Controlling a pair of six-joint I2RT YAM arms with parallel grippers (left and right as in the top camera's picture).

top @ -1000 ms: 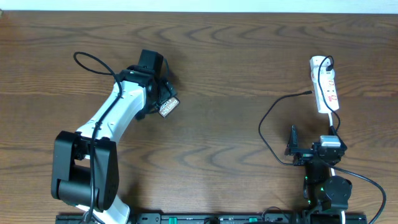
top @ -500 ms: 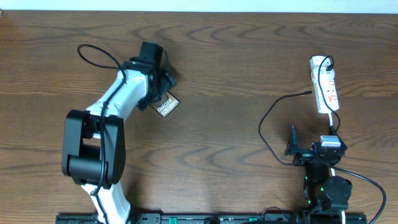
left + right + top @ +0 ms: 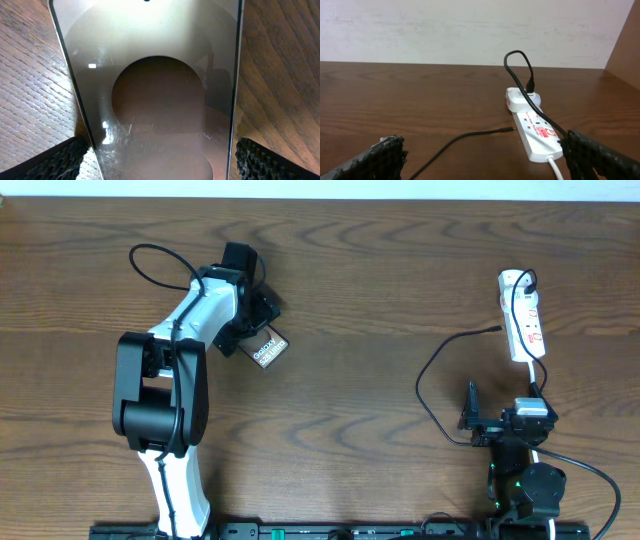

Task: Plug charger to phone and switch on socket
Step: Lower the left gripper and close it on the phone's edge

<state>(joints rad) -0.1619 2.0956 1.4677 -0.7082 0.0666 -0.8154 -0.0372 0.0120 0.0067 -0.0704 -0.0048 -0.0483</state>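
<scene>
Left gripper (image 3: 252,315) jaws are spread wide with nothing clamped. One finger (image 3: 65,157) is seen at each long edge of the phone (image 3: 155,75), which lies face up on the table (image 3: 360,280), well apart from the socket (image 3: 522,315) on the far right. The step in hand is judged to be the grasp of the handset. It is best done with the pads brought low enough to catch the thin edges and closed squarely across the narrow width, so that both sides are met together and the glossy body is not spun or skidded. The end meant for the connector should be left uncovered; which end that is cannot be told. The right gripper (image 3: 482,160) is likewise held apart and empty, facing the socket. The charger (image 3: 440,370) is seen plugged into the strip's far end, its connector tip (image 3: 507,130) lying on the wood just beside the strip.
</scene>
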